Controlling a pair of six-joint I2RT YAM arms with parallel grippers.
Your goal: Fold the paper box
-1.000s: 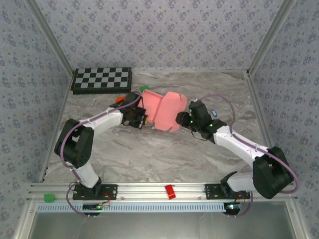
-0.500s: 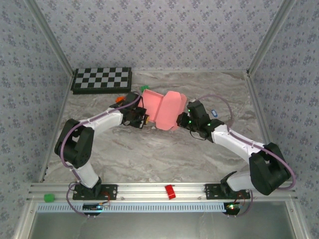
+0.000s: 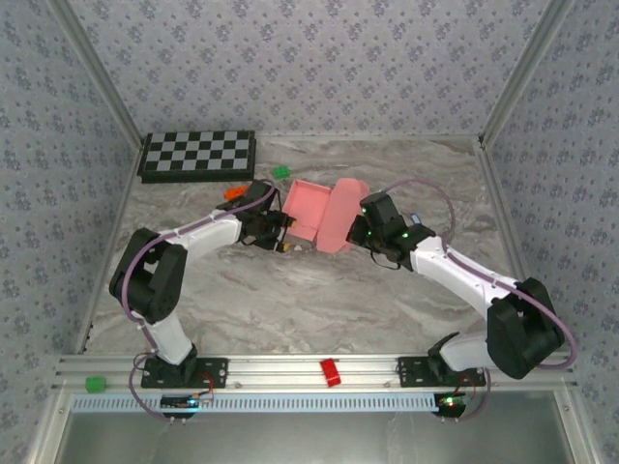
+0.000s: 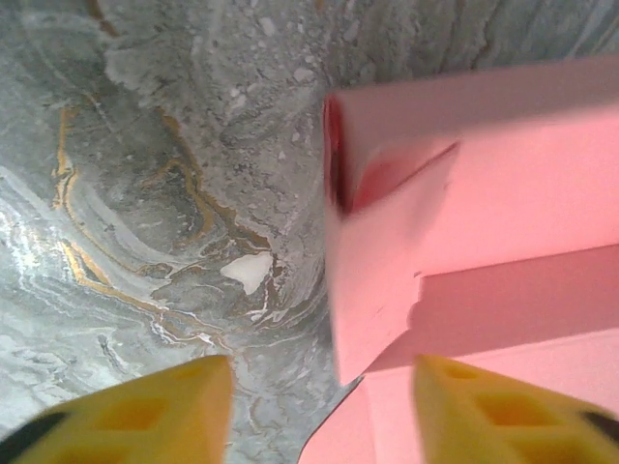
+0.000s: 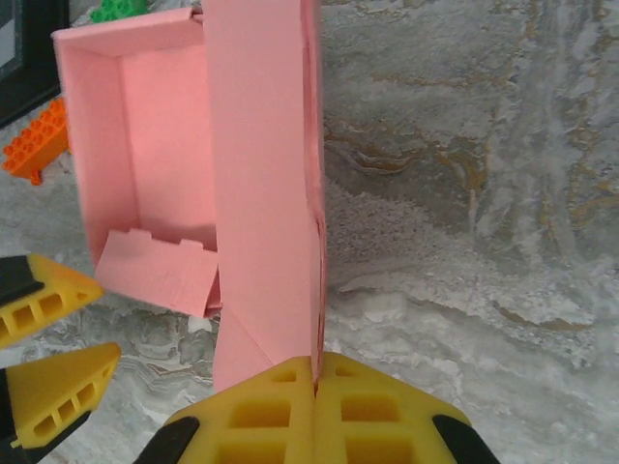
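My right gripper [image 5: 316, 375] pinches the raised lid of the paper box [image 3: 308, 205], mid-bench [image 3: 338, 300] between the 2 arms; my left gripper [image 4: 314, 391] stands open by its corner. Lid-closing step: next I'd swing it over and tuck the flap

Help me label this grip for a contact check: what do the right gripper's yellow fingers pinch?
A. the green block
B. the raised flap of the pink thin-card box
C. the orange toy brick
B: the right gripper is shut on the lower edge of the raised flap of the pink thin-card box.
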